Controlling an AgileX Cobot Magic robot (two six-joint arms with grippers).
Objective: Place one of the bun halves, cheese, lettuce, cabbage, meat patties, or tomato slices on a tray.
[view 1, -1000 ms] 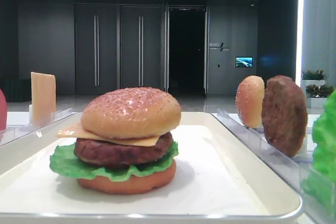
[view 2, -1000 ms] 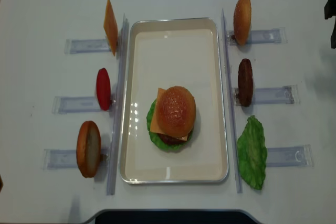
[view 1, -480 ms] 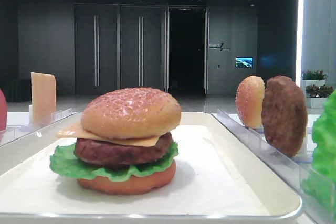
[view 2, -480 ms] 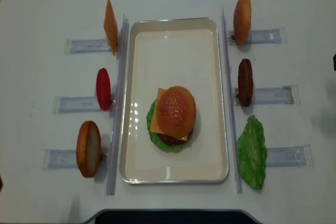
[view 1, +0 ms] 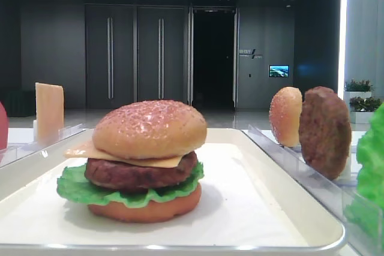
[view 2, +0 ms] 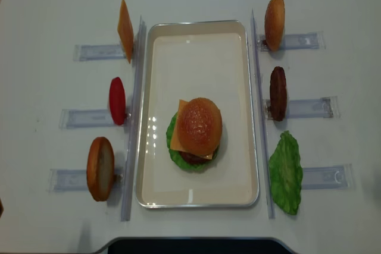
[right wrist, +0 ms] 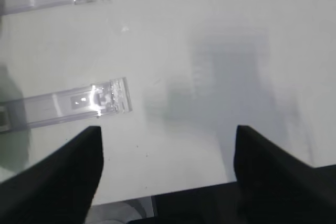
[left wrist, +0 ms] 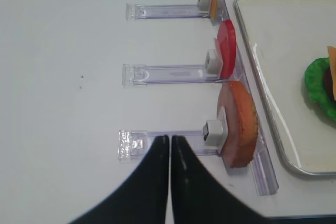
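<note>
White table (view 2: 53, 4), off-white tray (view 2: 196, 197) – glossy speckled bun half (view 2: 200, 125) topping burger

The overhead view is evenly and brightly lit, the white table (view 2: 53, 4) slightly washed out; small glints are seen on the tray (view 2: 144, 147) rim at its lower left. In the low exterior view the foreground is bright against a dim dark hall, with a blown-out strip at the upper right; the lettuce (view 1: 373, 166) at the right edge is blurred. The right wrist view is soft and hazy, with a faint grey shadow at centre right and glare on a clear rack (right wrist: 94, 98).
</note>
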